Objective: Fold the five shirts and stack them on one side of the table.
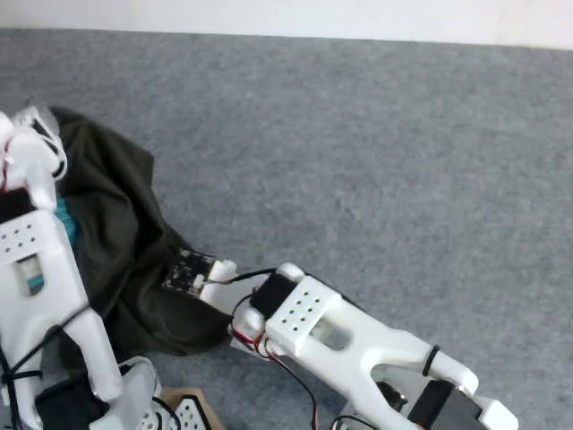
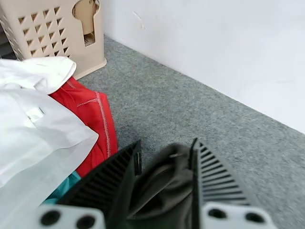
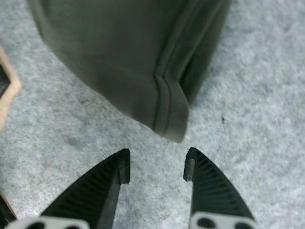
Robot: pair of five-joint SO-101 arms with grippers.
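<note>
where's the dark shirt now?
Left side of the high view: the dark shirt lies loose, its hem just ahead of the open right gripper.

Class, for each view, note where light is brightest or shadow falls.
High view: even light on the carpet. Left wrist view: wall brightest, white shirt shades the red shirt. Right wrist view: dark shirt casts faint shadow on carpet.

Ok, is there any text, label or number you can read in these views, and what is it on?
None readable.
The small sewn tag on the white cotton shirt: too blurred to read.
The dark olive shirt, red stitched shirt and beige perforated plastic basket: no print visible.
</note>
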